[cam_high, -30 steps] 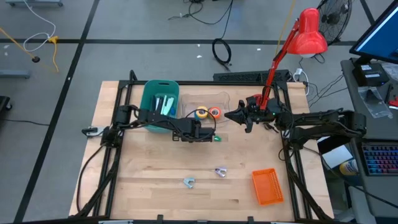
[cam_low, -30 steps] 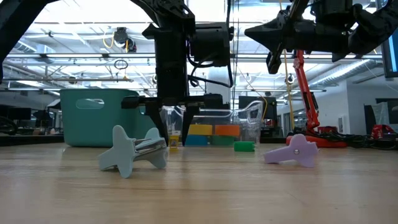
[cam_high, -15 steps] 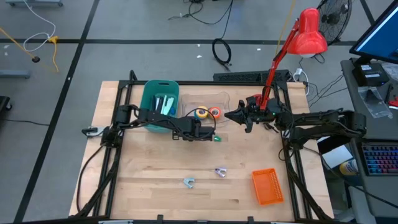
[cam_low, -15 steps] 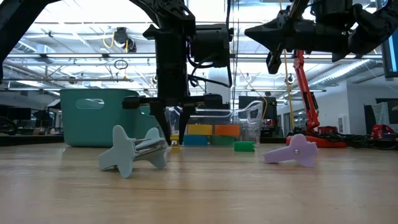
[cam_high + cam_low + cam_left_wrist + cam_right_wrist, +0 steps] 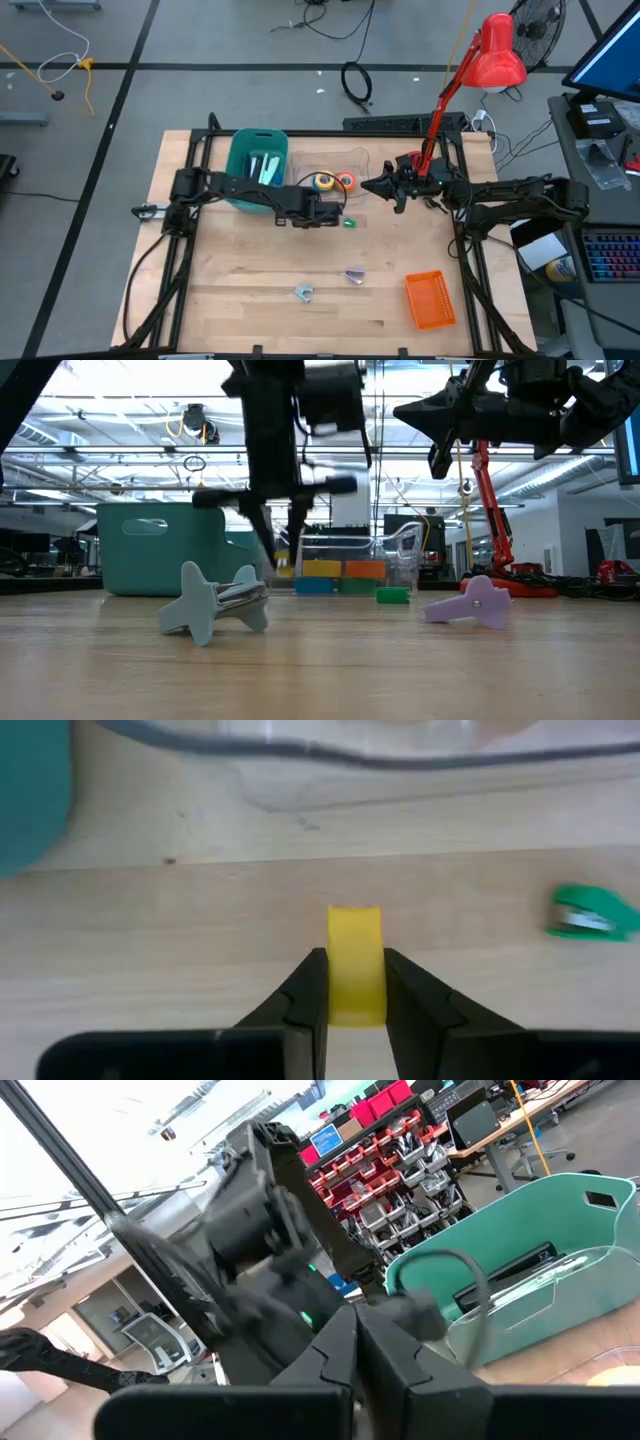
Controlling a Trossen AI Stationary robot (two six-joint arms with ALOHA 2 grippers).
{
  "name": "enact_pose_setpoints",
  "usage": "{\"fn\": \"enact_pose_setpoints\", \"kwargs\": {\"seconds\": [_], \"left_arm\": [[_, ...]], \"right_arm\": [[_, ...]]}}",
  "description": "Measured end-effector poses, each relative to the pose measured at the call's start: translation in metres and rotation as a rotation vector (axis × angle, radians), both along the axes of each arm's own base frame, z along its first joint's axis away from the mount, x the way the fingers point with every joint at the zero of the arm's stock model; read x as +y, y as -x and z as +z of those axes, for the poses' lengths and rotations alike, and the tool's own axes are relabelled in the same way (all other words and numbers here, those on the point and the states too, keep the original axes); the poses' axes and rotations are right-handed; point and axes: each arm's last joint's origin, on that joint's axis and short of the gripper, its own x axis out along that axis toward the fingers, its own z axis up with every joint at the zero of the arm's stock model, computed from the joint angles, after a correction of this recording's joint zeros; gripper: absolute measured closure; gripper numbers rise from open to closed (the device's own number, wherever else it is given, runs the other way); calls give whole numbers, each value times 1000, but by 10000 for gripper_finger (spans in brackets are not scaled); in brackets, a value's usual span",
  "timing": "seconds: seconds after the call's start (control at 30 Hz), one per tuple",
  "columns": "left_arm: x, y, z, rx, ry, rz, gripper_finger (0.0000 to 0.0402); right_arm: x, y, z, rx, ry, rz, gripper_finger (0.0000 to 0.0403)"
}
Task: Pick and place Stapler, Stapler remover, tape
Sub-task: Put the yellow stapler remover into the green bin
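Fingers of the left gripper (image 5: 354, 988) pinch yellow tape (image 5: 355, 963) above the tabletop (image 5: 200, 920), near the teal bin (image 5: 257, 165); right gripper (image 5: 364, 186) waits beyond, closed, empty.

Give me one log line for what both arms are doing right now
left gripper: shut on yellow tape, raised above table | right gripper: shut, waiting | green tape: on table
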Motion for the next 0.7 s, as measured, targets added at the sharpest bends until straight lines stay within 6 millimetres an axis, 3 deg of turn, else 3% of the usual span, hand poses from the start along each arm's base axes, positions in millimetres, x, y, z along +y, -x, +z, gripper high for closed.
{"fn": "enact_pose_setpoints", "kwargs": {"seconds": [0.2,0.4,0.57,0.7], "left_arm": [[-7,13,42,-109,-37,-15,322],[-9,39,89,-184,-169,3,331],[13,71,119,-146,-317,91,326],[40,92,129,-41,-394,147,326]], "right_arm": [[0,0,0,0,0,0,399],[0,0,0,-1,2,-1,399],[0,0,0,-4,8,-2,399],[0,0,1,-9,13,-2,399]]}}
